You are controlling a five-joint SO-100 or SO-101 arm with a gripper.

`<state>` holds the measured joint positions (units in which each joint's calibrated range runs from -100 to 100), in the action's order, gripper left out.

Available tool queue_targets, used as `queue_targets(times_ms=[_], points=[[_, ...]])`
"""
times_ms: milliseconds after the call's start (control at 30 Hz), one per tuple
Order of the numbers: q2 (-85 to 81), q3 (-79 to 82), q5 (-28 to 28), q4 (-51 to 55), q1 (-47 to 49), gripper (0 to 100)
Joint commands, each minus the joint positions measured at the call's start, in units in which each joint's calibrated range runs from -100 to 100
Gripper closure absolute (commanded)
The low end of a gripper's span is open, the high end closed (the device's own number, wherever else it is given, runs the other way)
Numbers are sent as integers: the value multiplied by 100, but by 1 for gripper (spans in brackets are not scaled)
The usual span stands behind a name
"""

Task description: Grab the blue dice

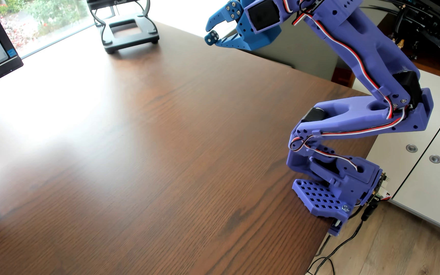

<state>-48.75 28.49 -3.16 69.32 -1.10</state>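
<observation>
Other view: claw [211, 33] jaws parted, blue dice [212, 37] held between the jaw tips; no readable writing.

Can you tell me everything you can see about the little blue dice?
The blue dice is a tiny dark blue cube with rounded corners and white pips, looking like smooth plastic. It sits at the tip of the gripper, right against the end of the lower finger, with the upper finger pressing on it from the other side. It lies tilted, one corner toward the camera, near the far edge of the brown wooden table. Whether it rests on the table or is lifted cannot be told.
</observation>
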Motion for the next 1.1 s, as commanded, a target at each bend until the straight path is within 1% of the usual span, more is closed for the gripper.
queue_targets(times_ms=[0, 500, 667, 733, 767, 867, 967, 1067], points=[[-111, -371, -25, 41, 3, 82], [-111, -353, -31, 41, -38, 82], [-153, -19, -31, -10, -46, 82], [-161, 117, -31, -10, -13, 84], [-186, 189, -10, -10, 3, 87], [-730, 605, -25, -10, 28, 99], [-1727, 1310, -46, -19, 322, 97], [-2882, 2151, -209, -19, 552, 99]])
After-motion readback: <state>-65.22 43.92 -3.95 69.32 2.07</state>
